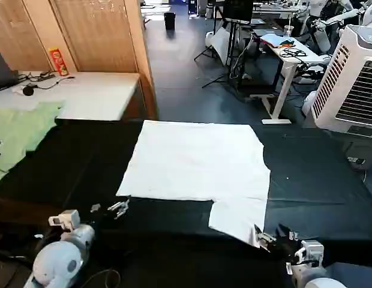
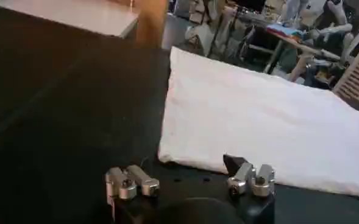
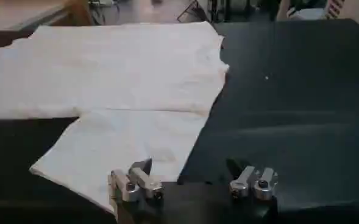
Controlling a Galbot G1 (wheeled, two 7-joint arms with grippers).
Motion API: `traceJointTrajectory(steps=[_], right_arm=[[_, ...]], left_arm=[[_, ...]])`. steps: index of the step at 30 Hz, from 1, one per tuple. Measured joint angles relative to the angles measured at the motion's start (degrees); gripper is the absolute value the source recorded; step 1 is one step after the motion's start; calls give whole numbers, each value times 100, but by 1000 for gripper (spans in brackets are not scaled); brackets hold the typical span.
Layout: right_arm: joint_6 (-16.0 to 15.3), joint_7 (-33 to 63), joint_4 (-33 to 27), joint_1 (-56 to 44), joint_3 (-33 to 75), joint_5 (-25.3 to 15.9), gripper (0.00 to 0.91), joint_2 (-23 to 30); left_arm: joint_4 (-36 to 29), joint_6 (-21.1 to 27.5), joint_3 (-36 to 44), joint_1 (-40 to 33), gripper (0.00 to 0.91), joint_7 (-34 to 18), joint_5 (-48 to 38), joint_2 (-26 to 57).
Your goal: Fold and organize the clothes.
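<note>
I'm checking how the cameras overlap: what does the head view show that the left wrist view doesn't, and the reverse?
The head view alone takes in the pale green garment at the table's far left, the right gripper open at the sleeve near the front edge, and the red can on the side counter. The left wrist view alone gives a close look at the left gripper, open, just short of the shirt's near corner. Both show the white T-shirt lying flat, plain side up, on the black table.
</note>
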Motion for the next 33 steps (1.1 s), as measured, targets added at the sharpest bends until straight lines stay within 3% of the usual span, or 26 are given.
traceJointTrajectory(steps=[7,8,9,11,13,14,15,16,17,27,33], right_arm=[[84,-28,-40,-5,-154,-352,878,88],[90,-28,-59,-1,-169,-366,790,101],[96,-29,-78,-1,-185,-380,770,112],[100,-29,-117,-1,-219,-399,644,139],[107,-29,-147,1,-249,-404,449,165],[109,-25,-167,1,-274,-409,283,181],[110,-26,-178,2,-297,-412,185,193],[111,-21,-199,2,-310,-413,68,205],[113,-9,-214,2,-320,-413,59,216],[95,166,-95,-120,-271,-323,29,208],[-98,374,392,-404,-225,-287,20,192]], left_arm=[[295,-123,132,-201,878,-10,78,-83],[341,-127,147,-238,614,-10,79,-91],[379,-131,159,-263,546,-9,84,-98],[459,-145,190,-301,371,-7,128,-106],[527,-189,203,-332,156,5,200,-125],[564,-206,204,-340,78,15,222,-134],[587,-211,202,-341,49,32,248,-136],[597,-215,203,-335,29,50,275,-136],[602,-219,206,-324,20,74,299,-133],[502,-228,226,-199,0,93,456,-145],[240,-175,159,-35,0,10,491,-180]])
